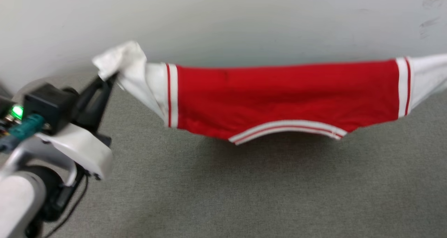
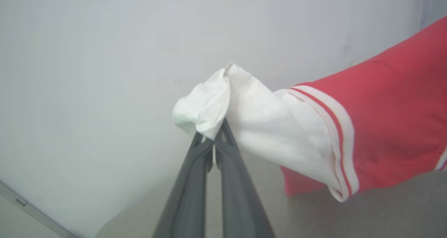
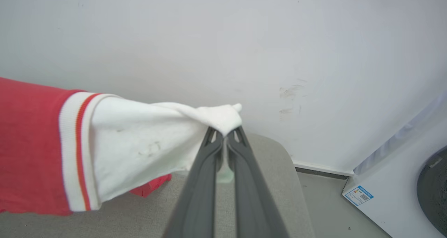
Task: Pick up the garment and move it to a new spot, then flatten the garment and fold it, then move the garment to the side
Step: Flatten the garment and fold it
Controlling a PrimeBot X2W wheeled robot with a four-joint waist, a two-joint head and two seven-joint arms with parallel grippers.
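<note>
Though hoisted taut by left gripper [image 2: 213, 140] and right gripper [image 3: 225, 135], each clamped on a white sleeve [image 2: 276, 126] of red jersey garment [image 1: 286, 94]: not yet flattened, folded, set aside.

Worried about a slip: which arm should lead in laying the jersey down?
Probably left: the left pincer is shut on a full bunch of jersey sleeve; the right pincer pinches only a thin edge.
</note>
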